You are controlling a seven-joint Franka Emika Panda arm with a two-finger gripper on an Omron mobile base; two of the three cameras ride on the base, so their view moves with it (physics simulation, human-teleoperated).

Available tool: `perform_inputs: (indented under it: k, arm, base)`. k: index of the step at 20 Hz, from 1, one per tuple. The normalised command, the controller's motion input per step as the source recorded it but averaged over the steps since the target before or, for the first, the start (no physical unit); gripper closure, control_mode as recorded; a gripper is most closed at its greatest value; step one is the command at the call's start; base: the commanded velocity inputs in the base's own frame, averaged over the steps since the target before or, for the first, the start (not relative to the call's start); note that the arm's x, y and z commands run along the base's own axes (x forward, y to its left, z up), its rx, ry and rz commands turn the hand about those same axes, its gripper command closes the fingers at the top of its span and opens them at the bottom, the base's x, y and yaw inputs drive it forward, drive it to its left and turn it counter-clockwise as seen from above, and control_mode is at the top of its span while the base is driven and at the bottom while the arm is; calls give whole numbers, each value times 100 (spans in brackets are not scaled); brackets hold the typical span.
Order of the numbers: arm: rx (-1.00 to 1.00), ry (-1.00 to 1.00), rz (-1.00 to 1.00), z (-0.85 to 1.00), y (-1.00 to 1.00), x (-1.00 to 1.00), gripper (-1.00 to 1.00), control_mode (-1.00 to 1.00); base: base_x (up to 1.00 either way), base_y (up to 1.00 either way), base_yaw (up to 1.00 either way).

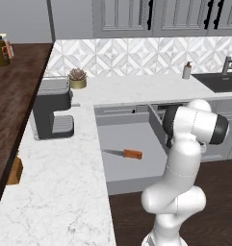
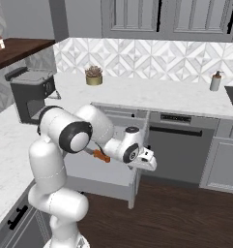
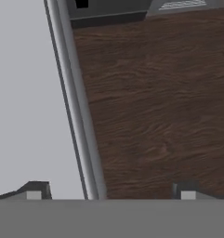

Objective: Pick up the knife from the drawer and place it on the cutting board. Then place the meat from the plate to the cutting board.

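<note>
Counter (image 1: 59, 192): white marble, L-shaped, running along the back wall and down the left side. Coffee machine (image 1: 52, 108) stands near its inner corner; small potted succulent (image 1: 77, 78) behind it by the backsplash; soap dispenser (image 1: 186, 70) further along the back run, near the sink (image 1: 218, 81).

Drawer (image 1: 132, 158): pulled partly out from under the left run of the counter, flat grey bottom exposed. Its front panel shows in the hand view as a pale rail running top to bottom, with dark wood floor (image 3: 155, 116) beyond it.

Knife (image 1: 123, 153): lies flat on the drawer bottom, towards the left run of the counter and roughly midway side to side. Orange-brown handle points right, blade points left. Nothing touches it.

Gripper (image 3: 108, 195): fingers spread apart, nothing between them. The two tips straddle the drawer's front panel, one over the drawer interior, one over the floor. In the right base view the hand (image 2: 146, 160) sits at the drawer's front panel, above the rim, well apart from the knife.

Step in hand, as judged: first stage, pulling the drawer further open before the reach for the knife; no grasp yet. Cutting board, plate and meat come later.

Next move calls for: shift the hand right to draw the drawer further open, then left across the drawer until it is over the handle, align the fingers across the handle's width, descend to the drawer bottom, close. Risk: low handle on a flat floor, so fingertips may scrape or push the knife.
</note>
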Motion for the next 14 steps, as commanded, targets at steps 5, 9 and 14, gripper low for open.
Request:
perform_inputs:
  k: [5, 9, 14]
  arm:
    - [1, 19, -13, 83, -83, -17, -100, -100]
    - [3, -1, 5, 100, -3, 0, -100, -100]
    - [0, 0, 37, 100, 30, -2, -100, -100]
  base:
    - [0, 0, 0]
    - [0, 0, 0]
    - [0, 0, 0]
